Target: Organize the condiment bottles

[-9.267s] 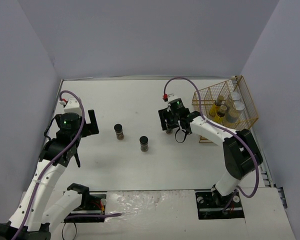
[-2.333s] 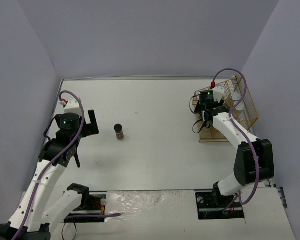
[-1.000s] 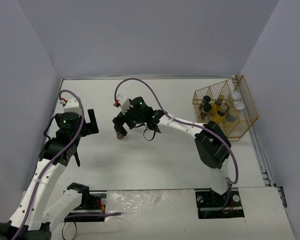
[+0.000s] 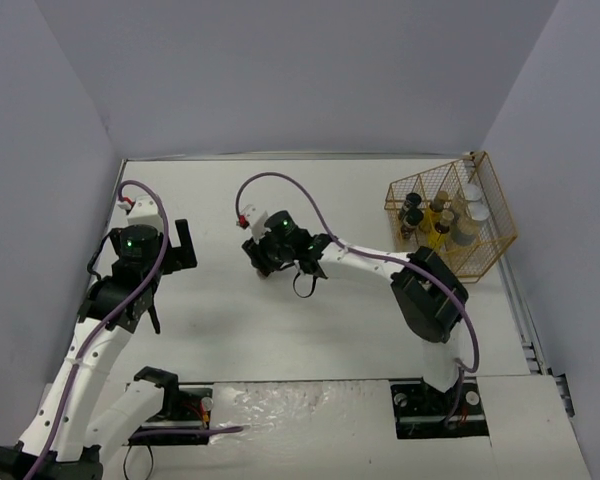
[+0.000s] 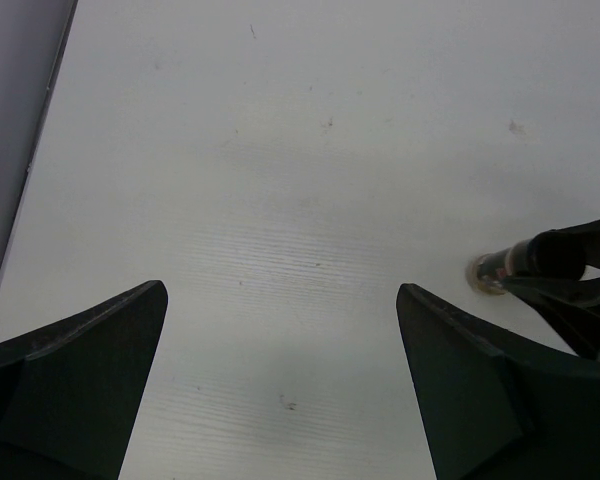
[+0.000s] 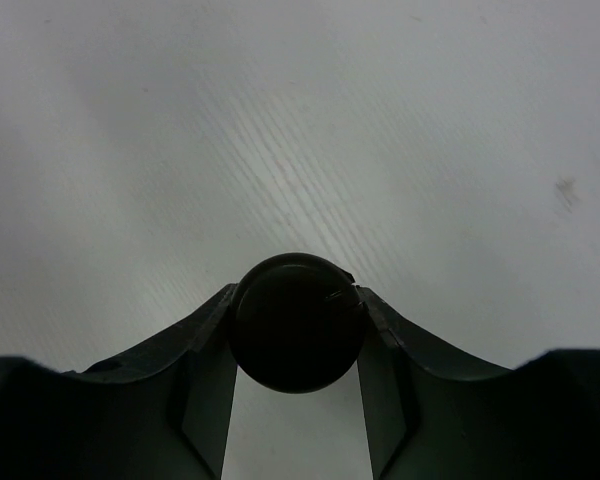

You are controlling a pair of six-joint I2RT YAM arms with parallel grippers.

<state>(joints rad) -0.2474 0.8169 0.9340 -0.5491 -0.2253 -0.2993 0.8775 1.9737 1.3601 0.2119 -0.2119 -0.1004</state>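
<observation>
On the near-left stretch of the counter (image 4: 330, 320), well apart from the wire basket (image 4: 495, 205), the left pincer (image 5: 280, 300) hangs with its jaws spread wide and nothing between them.

A little farther in, about midway between that arm and the basket, the right pincer (image 6: 295, 295) points straight down over the one dark jar (image 5: 495, 268) left outside the basket. The jar stands upright, its long axis in line with the pincer, so the wrist view shows only the round black cap. The fingers press against that cap from both sides with no gap showing, so I read the pincer as closed on the jar. I cannot tell whether its base is touching the counter.

Farthest back and to the right, the basket holds six bottles (image 4: 441, 215): dark-capped ones on the side facing the jar, yellow ones in the middle, silver-lidded ones on the far side.

The move to come likely turns on this: the basket lies to the right of the jar and slightly beyond it, on the right arm's own side. The jar probably needs a lift clear of the wire rim before the sideways carry (which slot is free is too small to make out).
</observation>
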